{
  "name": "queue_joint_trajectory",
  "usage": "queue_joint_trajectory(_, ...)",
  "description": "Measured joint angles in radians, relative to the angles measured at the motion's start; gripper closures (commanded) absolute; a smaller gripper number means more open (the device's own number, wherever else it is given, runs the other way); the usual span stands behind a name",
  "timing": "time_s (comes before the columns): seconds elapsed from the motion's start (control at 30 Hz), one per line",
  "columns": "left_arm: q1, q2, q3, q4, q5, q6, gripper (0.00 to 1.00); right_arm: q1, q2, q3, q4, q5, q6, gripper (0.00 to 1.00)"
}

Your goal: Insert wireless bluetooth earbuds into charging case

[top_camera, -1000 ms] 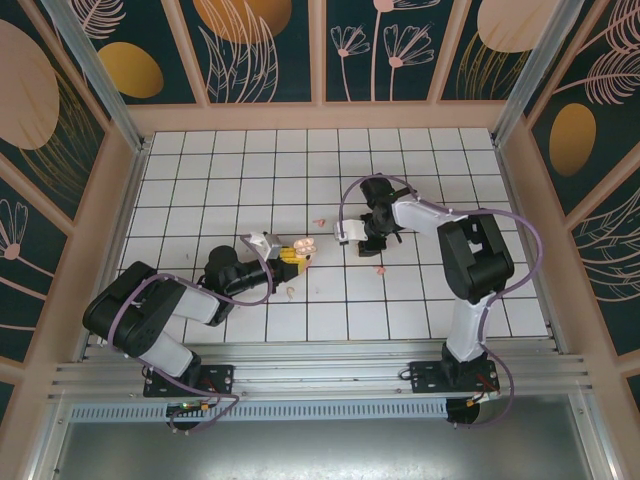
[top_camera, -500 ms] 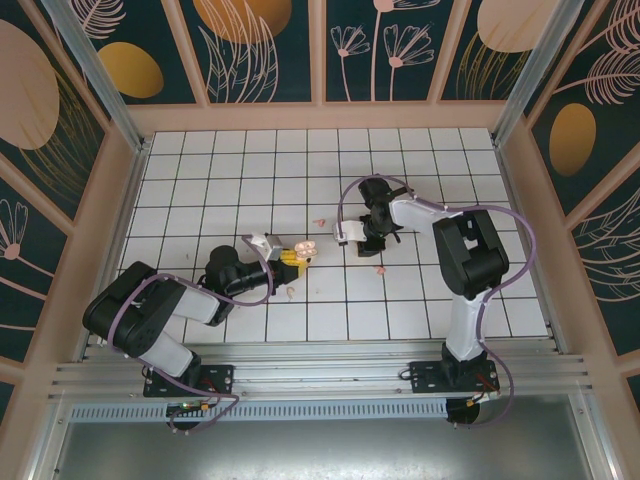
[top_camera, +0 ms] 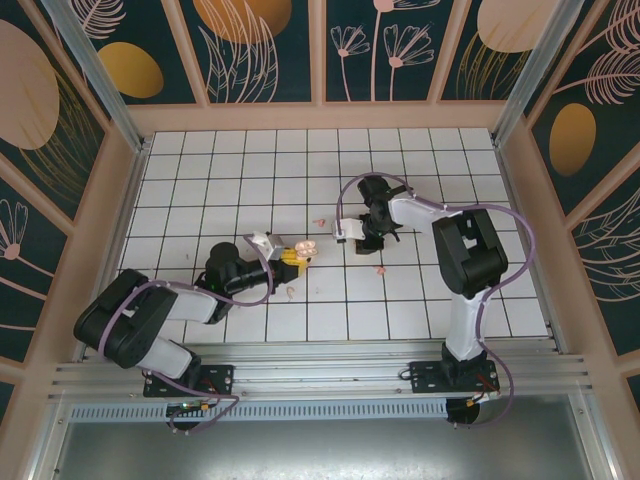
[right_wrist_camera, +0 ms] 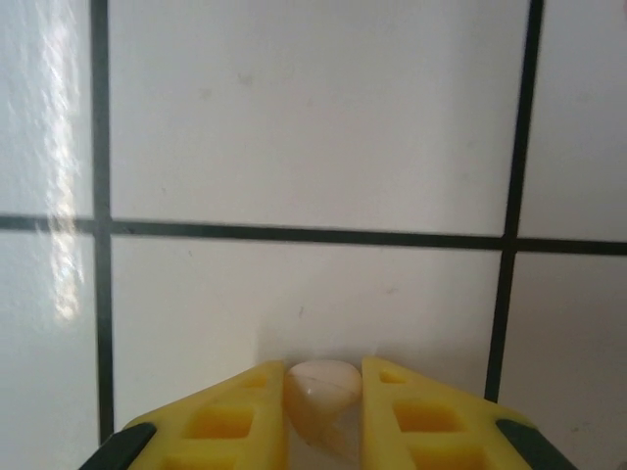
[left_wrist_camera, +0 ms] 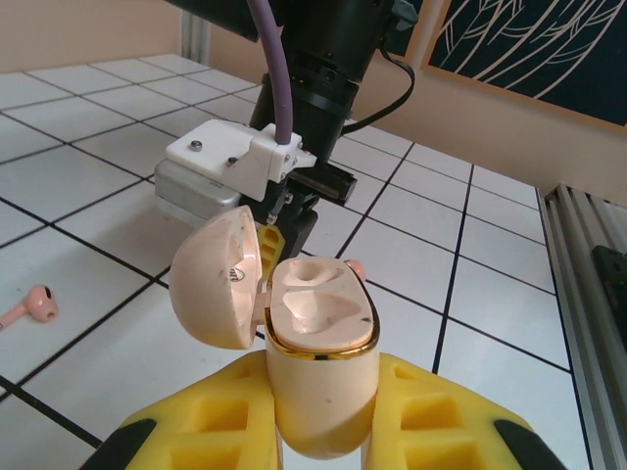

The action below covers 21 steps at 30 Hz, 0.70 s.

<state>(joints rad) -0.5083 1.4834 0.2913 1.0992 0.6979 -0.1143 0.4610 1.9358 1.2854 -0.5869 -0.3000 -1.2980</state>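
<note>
— What had moved since a second before?
— Not much. I watched the right gripper (right_wrist_camera: 323, 372) close a touch, while the left arm (top_camera: 180, 300) shifted outward at the shoulder
— And the fingers?
— The right pair pinched a beige earbud (right_wrist_camera: 321, 394) by its bulb, low over the tiled table (top_camera: 440, 160). The left gripper (left_wrist_camera: 323, 416) was clamped round the case's body, lid (left_wrist_camera: 220, 289) hinged open, both wells empty
— How did you expect the bud to handle?
— Featherlight, hard and glossy, I judged, so liable to squirt out of a squeeze. Gripping across the bulb seemed right, leaving the stem free to lead into a well
— Count?
— One case. Four earbuds: the held one, a second beige earbud (top_camera: 290, 291) beside the left arm, a salmon-pink earbud (top_camera: 320, 221) beyond the case, and a second salmon-pink earbud (top_camera: 380, 268) near the right arm
</note>
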Motion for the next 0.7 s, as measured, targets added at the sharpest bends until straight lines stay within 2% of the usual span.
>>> queue_joint_trajectory(0.13,0.0,-0.045,0.021,-0.052,0.0,0.043,0.84,-0.011,-0.142,-0.098,0.086,-0.116,0.078,0.78)
queue_joint_trajectory(0.37,-0.056,-0.065,0.053,-0.055,-0.004,0.082,0.85,-0.105,-0.491,-0.341,0.355,-0.428,0.337,0.77)
queue_joint_trajectory(0.53,-0.091,-0.047,0.071,-0.037,-0.027,0.105,0.85,-0.17,-0.609,-0.515,0.589,-0.666,0.597,0.77)
queue_joint_trajectory(0.7,-0.116,-0.015,0.085,0.003,-0.038,0.122,0.85,-0.189,-0.668,-0.612,0.774,-0.797,0.835,0.77)
